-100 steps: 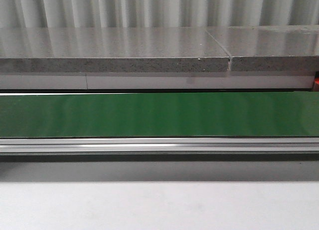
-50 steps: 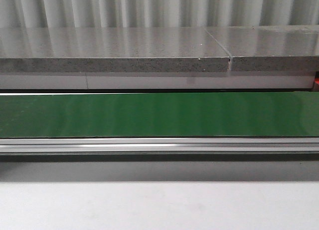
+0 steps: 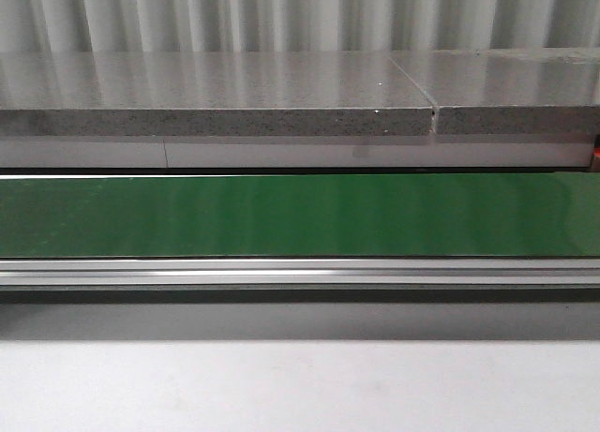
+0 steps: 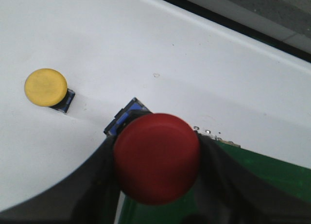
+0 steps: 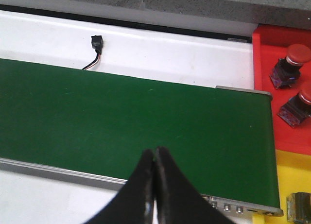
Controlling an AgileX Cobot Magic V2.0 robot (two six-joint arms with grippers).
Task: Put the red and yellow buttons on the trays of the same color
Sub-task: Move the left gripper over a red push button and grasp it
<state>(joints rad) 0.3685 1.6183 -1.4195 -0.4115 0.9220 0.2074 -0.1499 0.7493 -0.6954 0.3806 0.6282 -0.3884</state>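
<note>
Evidently, I had the left gripper [image 4: 158, 185] clenched on the red button [image 4: 157, 157], held above the green belt's [image 4: 252, 173] edge for conveying toward the red tray [image 5: 282, 88], while the right gripper [image 5: 154, 185] idled closed, empty.

I'm seeing even, cool overhead light in the front view, with soft vertical glare streaks on the long green conveyor belt [image 3: 300, 216] and the polished grey speckled stone slab [image 3: 216, 81]. A dark shadow band runs under the belt's aluminium rail [image 3: 300, 275]. In my left wrist view the big round red button cap [image 4: 156, 157] is close and blurred; the white tabletop [image 4: 146, 44] is bright, nearly washed out. My right wrist view looks sharp.
</note>
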